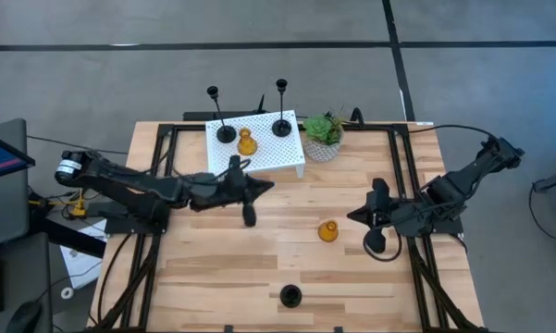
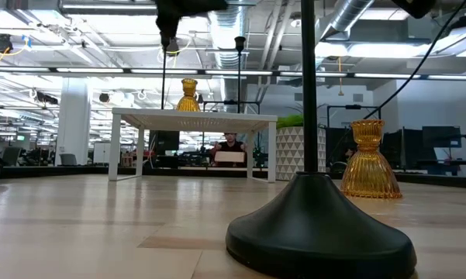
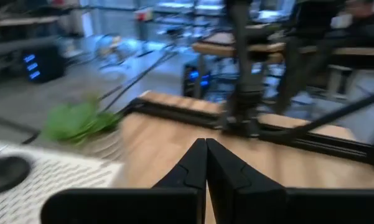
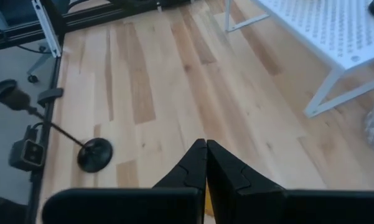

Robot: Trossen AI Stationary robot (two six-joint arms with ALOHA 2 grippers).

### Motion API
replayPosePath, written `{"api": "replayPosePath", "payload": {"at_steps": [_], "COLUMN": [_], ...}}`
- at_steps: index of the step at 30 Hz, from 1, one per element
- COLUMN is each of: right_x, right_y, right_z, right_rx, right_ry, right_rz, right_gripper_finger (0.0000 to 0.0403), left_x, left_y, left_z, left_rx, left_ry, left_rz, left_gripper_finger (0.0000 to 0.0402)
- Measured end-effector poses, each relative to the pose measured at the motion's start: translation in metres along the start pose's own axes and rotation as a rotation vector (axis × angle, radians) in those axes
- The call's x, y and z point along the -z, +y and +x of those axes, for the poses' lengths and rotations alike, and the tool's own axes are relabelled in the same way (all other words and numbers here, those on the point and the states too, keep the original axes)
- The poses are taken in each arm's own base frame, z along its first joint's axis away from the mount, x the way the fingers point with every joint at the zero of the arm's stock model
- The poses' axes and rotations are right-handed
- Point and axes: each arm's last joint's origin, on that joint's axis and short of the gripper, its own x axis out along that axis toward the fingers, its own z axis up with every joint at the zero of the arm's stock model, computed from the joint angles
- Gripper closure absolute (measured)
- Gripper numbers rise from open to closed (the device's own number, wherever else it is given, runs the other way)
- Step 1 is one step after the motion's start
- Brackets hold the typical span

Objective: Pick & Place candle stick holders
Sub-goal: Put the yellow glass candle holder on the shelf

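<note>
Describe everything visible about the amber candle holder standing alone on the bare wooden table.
The amber candle holder is a short, translucent orange piece that looks like ribbed glass: a flared, bell-shaped base, a narrow waist and a small cup on top, clearest in the low view. It stands upright on the wooden table, right of centre, apart from the white perforated stand. Nothing touches it; the right gripper is well above it, off to its right.

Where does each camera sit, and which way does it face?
High: above the table, looking straight down; both arms show.
Low: at table-top height, looking level past a black holder; an arm shows on top.
Left wrist: on the left arm, facing across the table toward the right arm; shut left claw shows.
Right wrist: on the right arm, facing the table; shut right claw shows.
Low and right wrist share the black holder.
</note>
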Motion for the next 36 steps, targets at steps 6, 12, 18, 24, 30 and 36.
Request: {"api": "replayPosePath", "payload": {"at_steps": [6,12,18,24,30,36], "right_x": [0.014,0.035,0.06,0.077,0.074,0.066], "right_y": [0.011,0.018,0.016,0.012,0.014,0.022], "right_z": [-0.008,-0.011,0.001,0.016,0.024,0.043], "right_rx": [-0.032,-0.003,0.022,0.038,-0.003,-0.055], "right_ry": [0.004,-0.048,-0.017,-0.008,0.032,0.033], "right_rz": [0.03,0.069,0.168,0.189,0.019,-0.193], "right_gripper_finger": [0.0403,0.0403,0.0403,0.0403,0.0403,0.0403], "left_x": [-0.011,-0.012,-0.011,-0.013,-0.015,-0.015], "left_y": [-0.021,-0.031,-0.032,-0.034,-0.035,-0.035], "left_z": [-0.024,-0.032,-0.031,-0.034,-0.035,-0.035], "left_rx": [0.133,0.187,0.189,0.245,0.315,0.316], "left_ry": [-0.039,-0.042,-0.043,-0.051,-0.06,-0.058], "left_rz": [0.049,0.068,0.063,0.034,0.028,0.03], "left_gripper_finger": [0.0395,0.0395,0.0394,0.0394,0.0394,0.0394]}}
